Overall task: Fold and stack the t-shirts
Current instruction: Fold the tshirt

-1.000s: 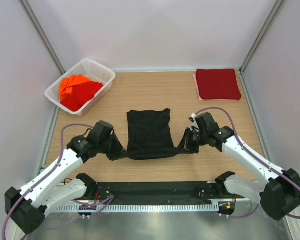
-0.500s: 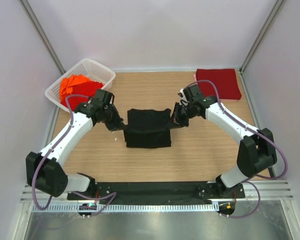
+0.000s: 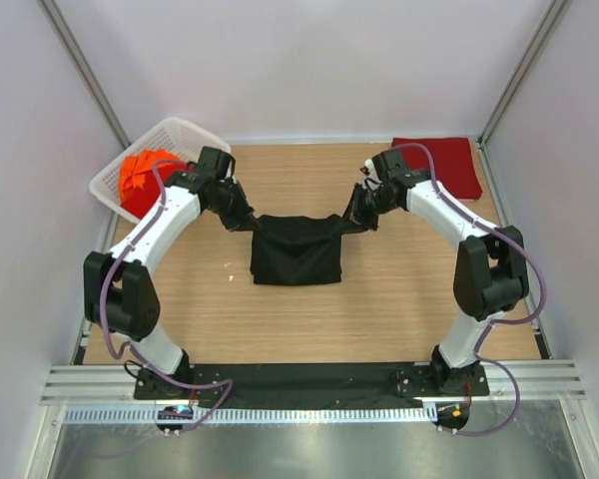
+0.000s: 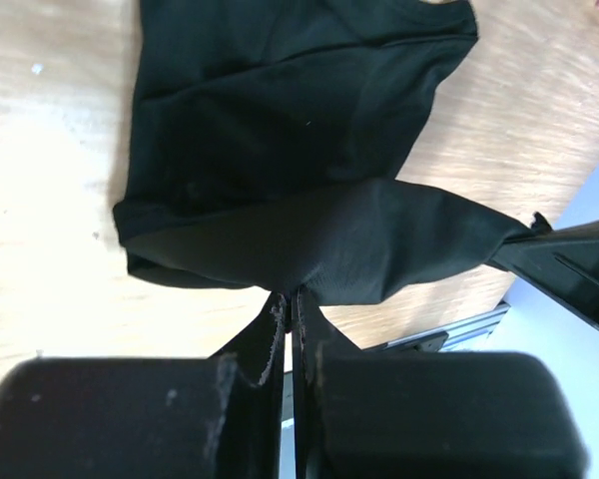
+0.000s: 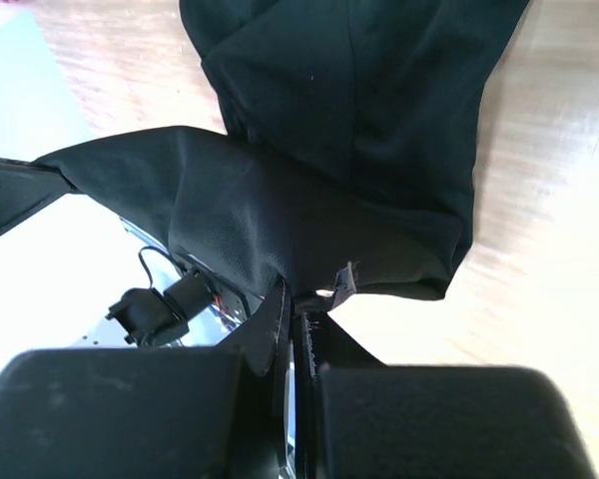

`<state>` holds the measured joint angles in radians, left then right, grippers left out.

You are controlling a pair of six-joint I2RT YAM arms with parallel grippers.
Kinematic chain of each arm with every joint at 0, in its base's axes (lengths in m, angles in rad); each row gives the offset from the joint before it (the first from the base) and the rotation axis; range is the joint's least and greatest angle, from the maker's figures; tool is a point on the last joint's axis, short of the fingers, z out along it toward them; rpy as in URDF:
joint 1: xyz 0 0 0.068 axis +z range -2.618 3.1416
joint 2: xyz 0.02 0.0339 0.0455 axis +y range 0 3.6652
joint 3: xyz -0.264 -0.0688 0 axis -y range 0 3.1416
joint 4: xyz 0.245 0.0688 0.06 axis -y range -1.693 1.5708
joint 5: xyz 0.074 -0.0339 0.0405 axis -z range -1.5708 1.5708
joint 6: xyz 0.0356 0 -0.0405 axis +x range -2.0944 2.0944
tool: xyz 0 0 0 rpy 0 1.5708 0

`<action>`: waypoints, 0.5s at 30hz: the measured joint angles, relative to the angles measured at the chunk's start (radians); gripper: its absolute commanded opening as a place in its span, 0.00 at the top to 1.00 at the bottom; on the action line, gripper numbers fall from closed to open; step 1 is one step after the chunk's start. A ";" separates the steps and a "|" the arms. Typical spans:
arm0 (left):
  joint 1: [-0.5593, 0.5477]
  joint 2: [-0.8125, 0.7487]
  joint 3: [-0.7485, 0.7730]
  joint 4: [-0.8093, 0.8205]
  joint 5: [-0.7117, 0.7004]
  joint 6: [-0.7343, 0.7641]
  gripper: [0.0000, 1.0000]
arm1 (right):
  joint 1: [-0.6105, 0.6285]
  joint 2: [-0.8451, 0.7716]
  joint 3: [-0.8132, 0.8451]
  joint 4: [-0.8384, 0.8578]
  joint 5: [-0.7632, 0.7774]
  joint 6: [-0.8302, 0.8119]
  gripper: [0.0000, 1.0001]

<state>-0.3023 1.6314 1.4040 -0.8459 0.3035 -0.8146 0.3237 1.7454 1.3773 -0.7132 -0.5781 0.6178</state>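
Hanging between both end effectors, the black t-shirt [image 3: 297, 254] sits at centre frame; its near edge is lifted and sagging, and its far part rests on the counter [image 3: 399, 299]. Left end effector [image 3: 248, 219] is clamped tight on the left corner of that edge. Right end effector [image 3: 351, 222] is pinched closed on the right corner. Dark red t-shirt [image 3: 437, 165] lies folded flat, upper right. Orange-red t-shirts [image 3: 145, 180] are heaped in the white basket [image 3: 188, 128], upper left.
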 measured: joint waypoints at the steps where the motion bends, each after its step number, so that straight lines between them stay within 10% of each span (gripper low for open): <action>1: 0.002 0.014 0.016 0.002 0.005 0.005 1.00 | -0.005 0.014 0.011 -0.001 -0.005 -0.002 0.99; 15: 0.050 0.200 0.126 0.033 0.030 0.014 1.00 | -0.058 0.217 0.153 0.004 -0.064 -0.023 0.99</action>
<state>-0.2520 1.8309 1.5299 -0.8127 0.3336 -0.8009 0.2657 1.9621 1.5303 -0.7090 -0.6426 0.5949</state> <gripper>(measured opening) 0.007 0.044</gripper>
